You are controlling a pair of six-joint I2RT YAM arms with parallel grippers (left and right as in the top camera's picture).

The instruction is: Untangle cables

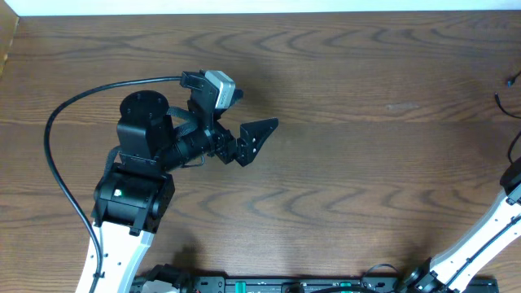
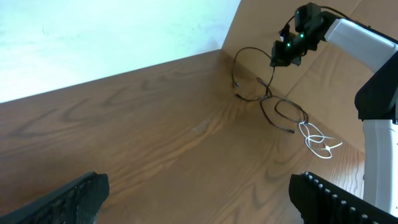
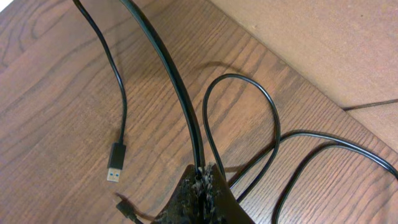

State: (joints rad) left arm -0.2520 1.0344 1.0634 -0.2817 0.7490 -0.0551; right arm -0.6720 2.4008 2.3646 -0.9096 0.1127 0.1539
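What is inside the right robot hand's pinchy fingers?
The black cable is pinched in the shut right gripper and leads away over the wooden table. The squeezed bit is covered by the fingers, so how far in it goes cannot be seen.

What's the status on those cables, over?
Left fingers open, empty. Right fingers shut on black cable, partly lifted. White cable lying on table. Nothing blocking.

Nothing readable is showing in any view: no text, label, brand, number or sign is appearing legibly on the cables [image 2: 268, 94] or anywhere around them.
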